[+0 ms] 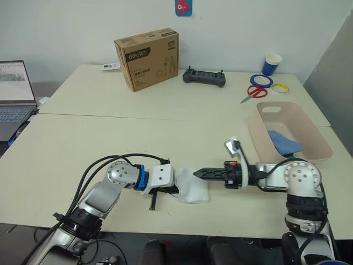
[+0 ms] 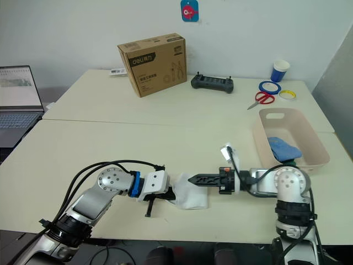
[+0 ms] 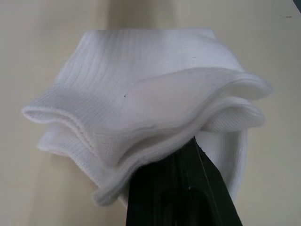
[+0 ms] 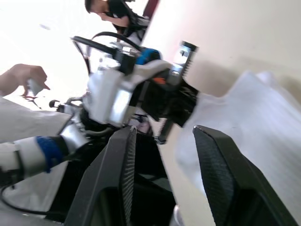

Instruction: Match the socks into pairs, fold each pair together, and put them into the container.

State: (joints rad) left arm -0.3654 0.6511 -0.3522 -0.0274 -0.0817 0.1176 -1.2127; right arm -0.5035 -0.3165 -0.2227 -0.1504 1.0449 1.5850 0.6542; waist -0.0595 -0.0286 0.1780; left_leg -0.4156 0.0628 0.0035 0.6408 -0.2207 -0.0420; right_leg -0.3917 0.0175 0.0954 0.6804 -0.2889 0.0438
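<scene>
- Left hand (image 1: 165,190), lower centre, reaches right, low over the counter (image 1: 110,138), pinching the folded white socks (image 1: 190,187).
- Right hand (image 1: 201,173) points left, fingers spread, tips at the socks.
- Pink container (image 1: 314,132) at right holds a blue sock (image 1: 284,142).

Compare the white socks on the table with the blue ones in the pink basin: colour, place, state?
The white socks lie on the table's front edge; the light blue socks already sit in the container. The white socks are held by the left pincer, with the open right pincer over them; nothing touches the blue ones. Both look like folded bundles.
</scene>
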